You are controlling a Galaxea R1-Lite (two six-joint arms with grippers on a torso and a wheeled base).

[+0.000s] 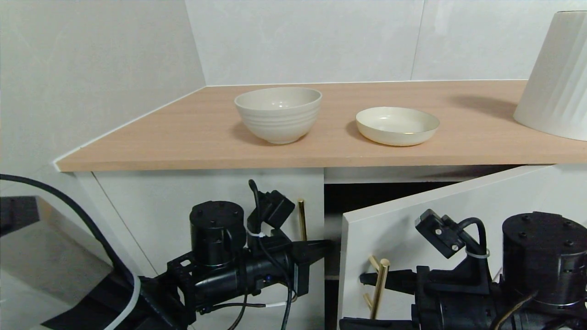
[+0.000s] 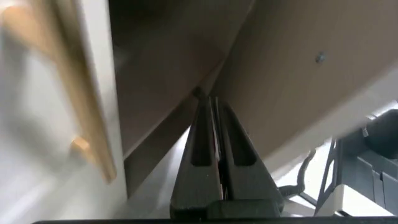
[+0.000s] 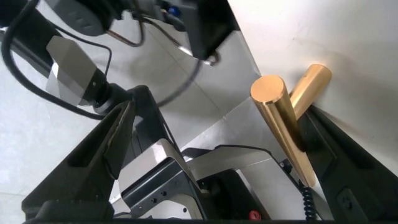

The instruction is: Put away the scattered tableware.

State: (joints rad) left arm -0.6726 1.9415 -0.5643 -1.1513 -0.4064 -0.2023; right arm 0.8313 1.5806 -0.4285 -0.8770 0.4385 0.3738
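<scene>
A cream ribbed bowl (image 1: 278, 113) stands on the wooden countertop (image 1: 183, 137), and a shallow cream dish (image 1: 397, 124) sits to its right. Both grippers hang below the counter, in front of the white cabinet. My left gripper (image 1: 321, 249) (image 2: 205, 102) is shut with nothing in it, its tip at the dark gap beside the left door's gold handle (image 1: 301, 219) (image 2: 74, 106). My right gripper (image 1: 355, 300) (image 3: 221, 115) is open. The gold handle (image 1: 379, 286) (image 3: 283, 124) of the right door (image 1: 412, 215) stands between its fingers, close against one finger (image 3: 329, 149).
The right cabinet door is swung partly open, its edge towards me, with a dark interior (image 1: 367, 195) behind it. The left door (image 1: 206, 188) is closed. A large white lampshade (image 1: 557, 78) stands on the counter at the far right. Walls enclose the back and left.
</scene>
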